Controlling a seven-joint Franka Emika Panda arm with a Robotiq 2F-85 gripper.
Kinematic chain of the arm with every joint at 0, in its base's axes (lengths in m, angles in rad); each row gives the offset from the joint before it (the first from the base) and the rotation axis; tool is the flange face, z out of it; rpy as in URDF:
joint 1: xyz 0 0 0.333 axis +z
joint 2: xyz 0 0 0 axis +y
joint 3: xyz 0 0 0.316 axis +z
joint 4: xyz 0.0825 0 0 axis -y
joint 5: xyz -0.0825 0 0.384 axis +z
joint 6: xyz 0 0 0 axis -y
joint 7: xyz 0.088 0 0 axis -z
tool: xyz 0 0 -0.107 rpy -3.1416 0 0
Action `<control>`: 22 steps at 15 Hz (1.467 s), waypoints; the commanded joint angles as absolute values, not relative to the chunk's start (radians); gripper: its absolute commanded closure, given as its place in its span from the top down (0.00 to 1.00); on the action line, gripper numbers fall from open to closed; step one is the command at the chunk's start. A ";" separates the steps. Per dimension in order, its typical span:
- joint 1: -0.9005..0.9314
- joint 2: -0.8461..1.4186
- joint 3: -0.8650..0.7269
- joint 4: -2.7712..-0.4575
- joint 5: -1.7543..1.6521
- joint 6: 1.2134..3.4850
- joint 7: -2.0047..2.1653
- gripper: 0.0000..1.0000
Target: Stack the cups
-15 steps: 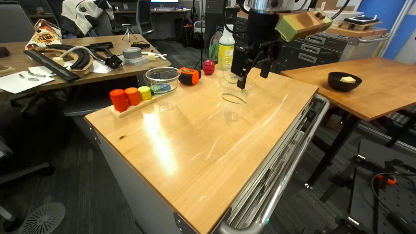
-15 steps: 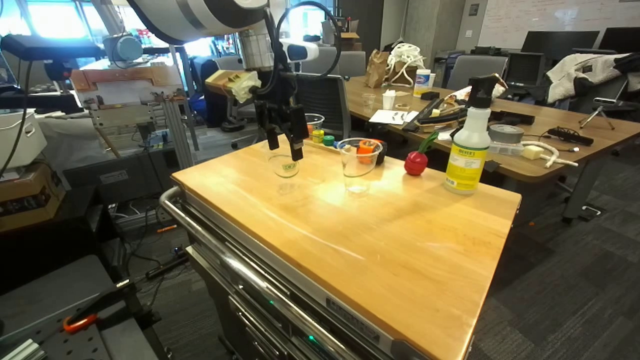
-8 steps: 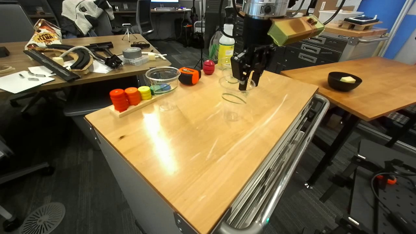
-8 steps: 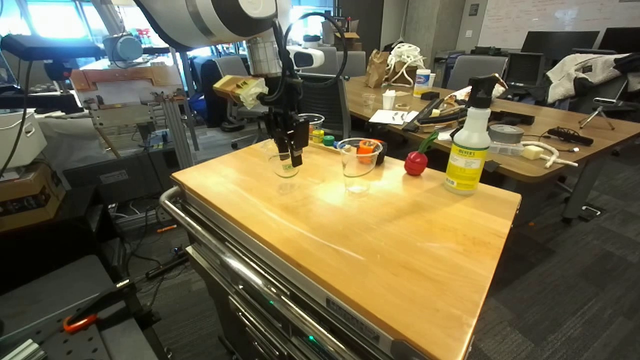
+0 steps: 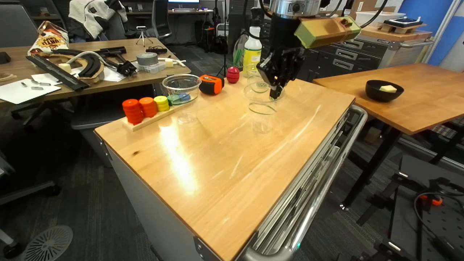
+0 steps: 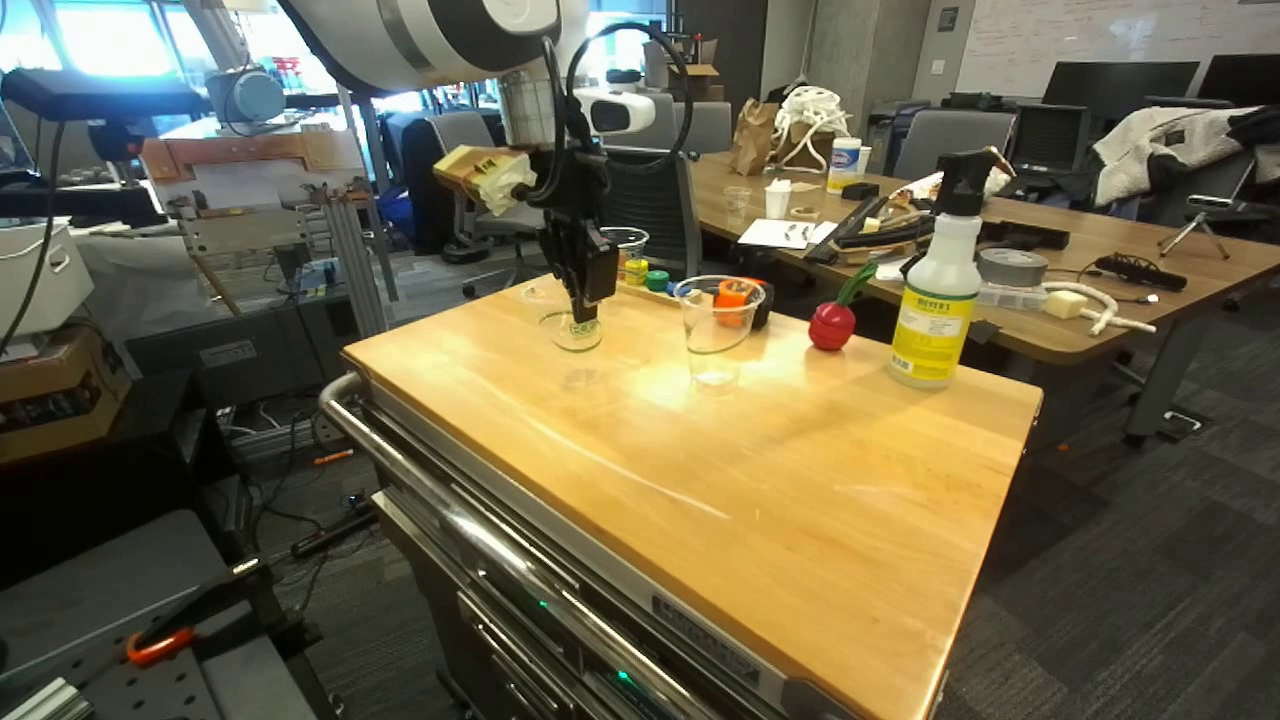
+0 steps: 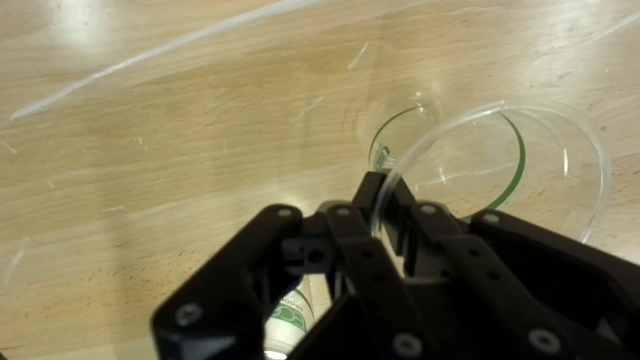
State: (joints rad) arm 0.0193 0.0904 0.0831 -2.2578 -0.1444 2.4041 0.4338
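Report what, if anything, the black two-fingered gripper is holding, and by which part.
The gripper pinches a clear, round, plastic-looking, green-ringed tumbler by its rim, one jaw inside, one outside.

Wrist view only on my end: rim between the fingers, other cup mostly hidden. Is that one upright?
Observer: Yes. In an exterior view the other cup stands rim up on the cart top.
Operator: Anything taller than it out there that I should mind?
Observer: A spray bottle stands on the same top, clearly taller than that cup.
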 commanded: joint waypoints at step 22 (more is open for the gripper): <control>-0.054 0.141 -0.062 -1.926 0.104 2.256 0.387 0.02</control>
